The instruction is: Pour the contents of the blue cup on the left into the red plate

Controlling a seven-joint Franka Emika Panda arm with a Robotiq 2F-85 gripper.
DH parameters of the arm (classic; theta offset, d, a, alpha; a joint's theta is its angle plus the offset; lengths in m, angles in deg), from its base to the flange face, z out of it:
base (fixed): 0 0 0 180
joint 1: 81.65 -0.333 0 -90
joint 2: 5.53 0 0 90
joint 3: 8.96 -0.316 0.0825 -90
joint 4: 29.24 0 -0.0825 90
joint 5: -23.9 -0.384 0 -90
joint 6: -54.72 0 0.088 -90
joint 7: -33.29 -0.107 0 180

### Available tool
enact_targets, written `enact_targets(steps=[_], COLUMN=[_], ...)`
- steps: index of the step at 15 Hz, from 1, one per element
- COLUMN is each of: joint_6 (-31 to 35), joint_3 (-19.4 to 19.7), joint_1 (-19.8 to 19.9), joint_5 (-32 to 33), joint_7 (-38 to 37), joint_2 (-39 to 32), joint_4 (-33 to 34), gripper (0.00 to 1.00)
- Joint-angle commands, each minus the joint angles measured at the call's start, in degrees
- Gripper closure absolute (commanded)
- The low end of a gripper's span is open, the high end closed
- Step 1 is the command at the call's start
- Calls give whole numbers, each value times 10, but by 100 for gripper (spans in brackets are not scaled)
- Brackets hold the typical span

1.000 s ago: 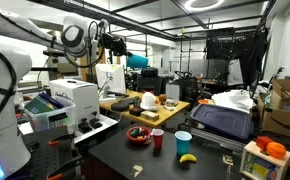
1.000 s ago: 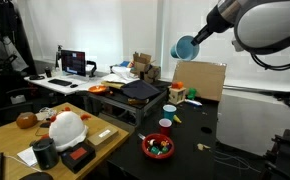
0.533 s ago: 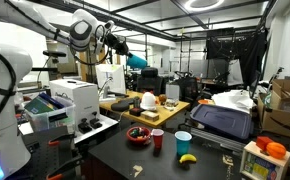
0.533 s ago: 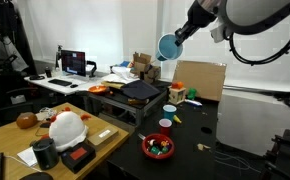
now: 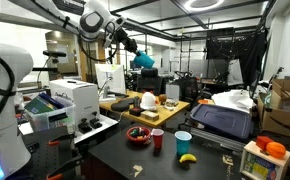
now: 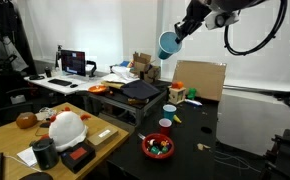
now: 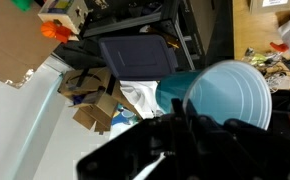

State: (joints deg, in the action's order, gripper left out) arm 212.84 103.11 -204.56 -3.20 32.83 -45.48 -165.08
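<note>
Overhead light fills the room evenly; in an exterior view a ring-shaped ceiling light point(image 5: 203, 5) burns out to white, while the near black table point(image 5: 100, 158) is dim. In an exterior view the far white wall point(image 6: 190, 35) glares pale on the right. The wrist view is soft: the blue cup point(image 7: 225, 95) is slightly blurred, and the bottom edge is an underexposed black smear.

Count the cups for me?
3: a teal-blue cup held high in the gripper, a red cup and a light-blue cup on the dark table. Clutter may hide more.
</note>
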Motion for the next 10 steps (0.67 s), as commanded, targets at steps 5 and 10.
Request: enact_targets(steps=[5,10], joint_6=[-14,-32], joint_3=[-7,-36], joint_1=[52,106], joint_5=[23,20], joint_7=[-12,-26], joint_2=[126,159], joint_4=[28,20], gripper=[99,99])
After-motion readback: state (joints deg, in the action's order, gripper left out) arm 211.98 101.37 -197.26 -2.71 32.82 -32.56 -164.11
